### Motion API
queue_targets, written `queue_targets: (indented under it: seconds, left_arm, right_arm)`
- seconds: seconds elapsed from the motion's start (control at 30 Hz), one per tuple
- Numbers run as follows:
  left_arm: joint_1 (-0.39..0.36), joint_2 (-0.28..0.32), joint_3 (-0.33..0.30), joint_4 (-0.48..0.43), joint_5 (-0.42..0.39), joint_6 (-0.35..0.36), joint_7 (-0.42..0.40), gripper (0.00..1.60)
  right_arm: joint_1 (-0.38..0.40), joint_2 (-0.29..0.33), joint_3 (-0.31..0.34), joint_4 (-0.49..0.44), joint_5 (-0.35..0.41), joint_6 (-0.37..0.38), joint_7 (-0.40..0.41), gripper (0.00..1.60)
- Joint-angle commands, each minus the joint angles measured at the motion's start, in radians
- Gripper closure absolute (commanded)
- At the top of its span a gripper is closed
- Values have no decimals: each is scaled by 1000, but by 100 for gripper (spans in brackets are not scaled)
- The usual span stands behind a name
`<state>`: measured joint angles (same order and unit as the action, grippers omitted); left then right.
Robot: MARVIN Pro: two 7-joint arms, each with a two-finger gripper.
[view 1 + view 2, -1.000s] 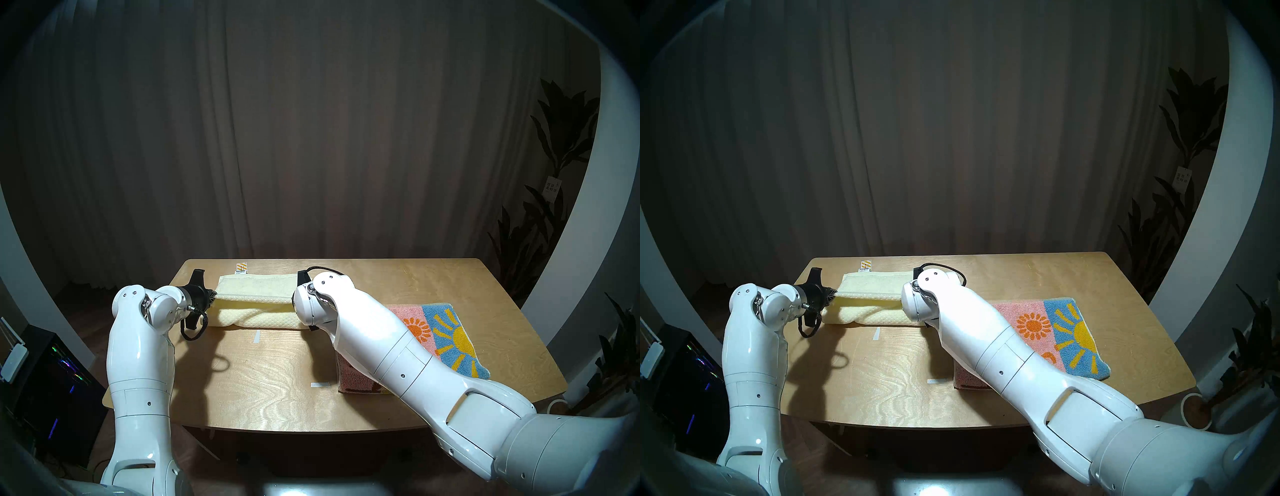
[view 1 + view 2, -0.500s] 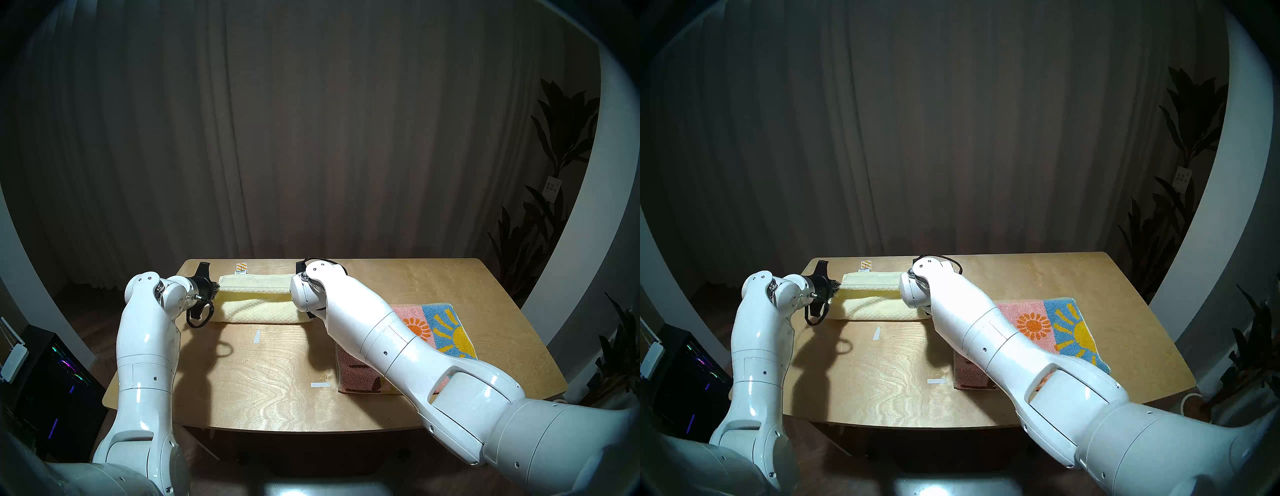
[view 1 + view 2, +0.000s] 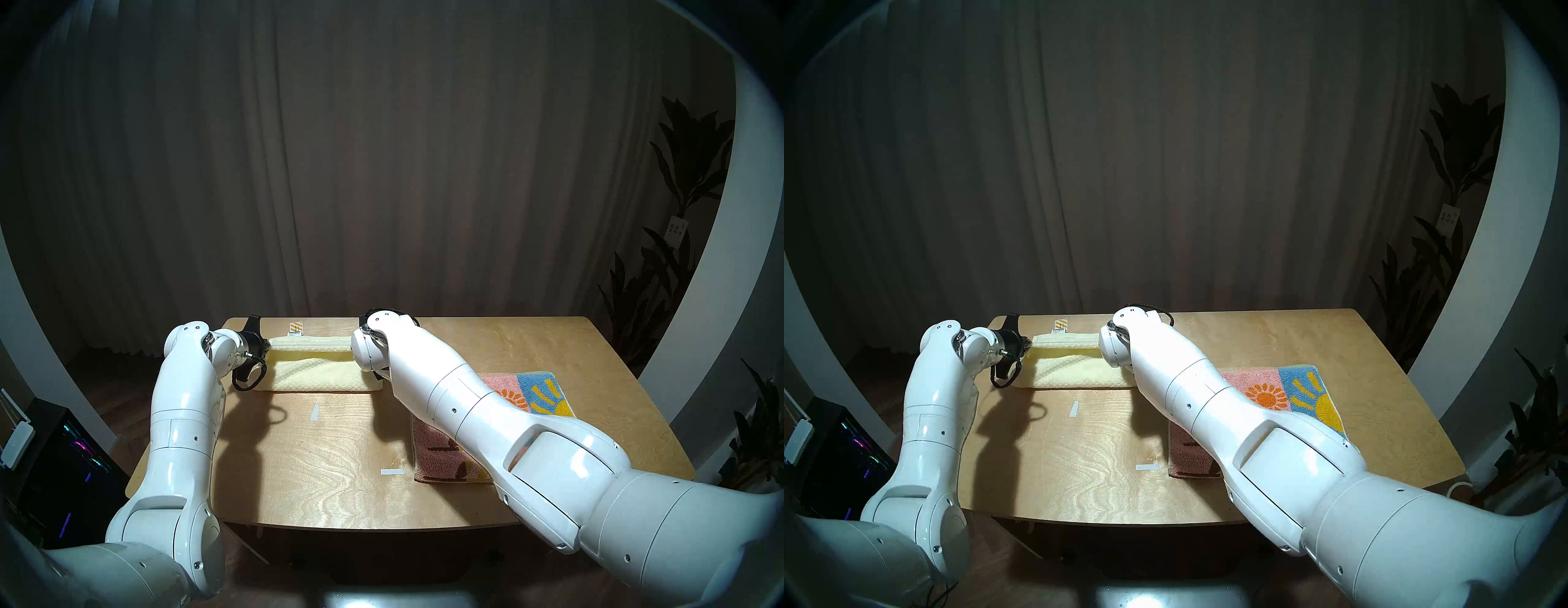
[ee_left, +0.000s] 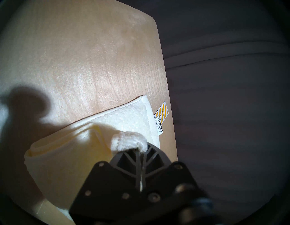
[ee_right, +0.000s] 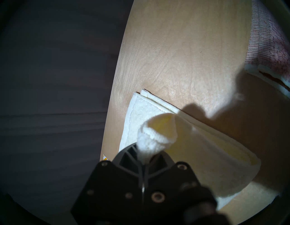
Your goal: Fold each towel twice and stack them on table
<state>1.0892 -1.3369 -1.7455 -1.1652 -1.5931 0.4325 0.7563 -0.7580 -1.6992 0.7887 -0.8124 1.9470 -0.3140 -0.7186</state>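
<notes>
Just beyond both tools lies the far hem of the cream towel (image 3: 316,373), its long axis running left to right near the worktop's (image 3: 322,475) far left corner. The left tool (image 4: 142,150) is pressed together on one lifted near corner, the right tool (image 5: 143,158) likewise on the other, so each arm is nearest its own end. Judging by this, the carried edge must land square on that hem. A striped label (image 4: 161,117) lies beside it. The pink and blue sun towel (image 3: 539,395) rests flat to the right, under the right arm. Dark curtains (image 3: 382,170) hang behind.
</notes>
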Motion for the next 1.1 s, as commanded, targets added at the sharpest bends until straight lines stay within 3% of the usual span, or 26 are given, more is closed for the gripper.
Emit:
queue_targets:
  seconds: [0.0,1.07]
  left_arm:
    - [-109,29,18,52,28,-25,-41,160]
    - [-337,34,131,431,111,-91,-135,160]
  right_arm:
    - [79,-36,13,74,-1,20,47,160]
    - [204,-132,59,400,5,134,183,160]
